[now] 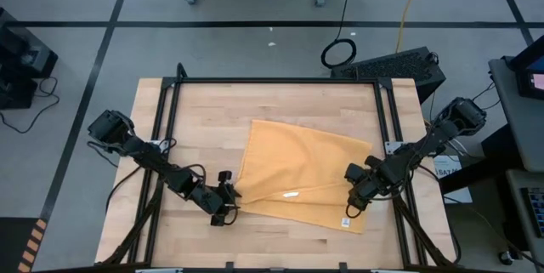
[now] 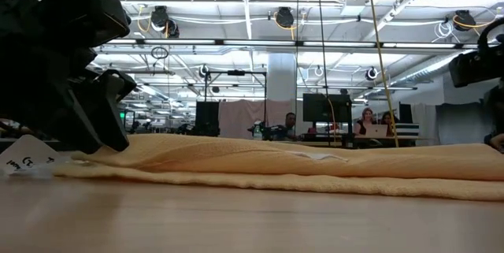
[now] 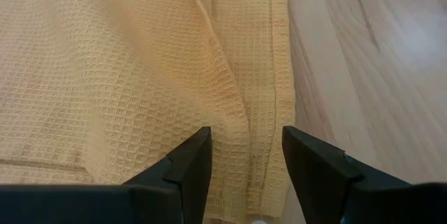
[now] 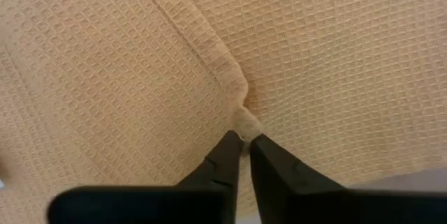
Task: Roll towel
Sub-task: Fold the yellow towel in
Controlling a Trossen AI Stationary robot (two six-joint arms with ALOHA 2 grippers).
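Overhead, the towel (image 1: 299, 173) lies flat; only wrist views show right gripper (image 4: 244, 142) pinching its fold, left gripper (image 3: 246, 155) spread at its edge.

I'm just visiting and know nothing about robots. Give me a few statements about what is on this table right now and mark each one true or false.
1. The towel lies mostly flat on the table. True.
2. The right end effector is pinched shut on a fold of the towel. True.
3. The left end effector is clamped shut on the towel. False: its fingers stand apart over the towel's edge.
4. The towel is blue. False: it is mustard-yellow.
5. A white tag sits at one edge. True.
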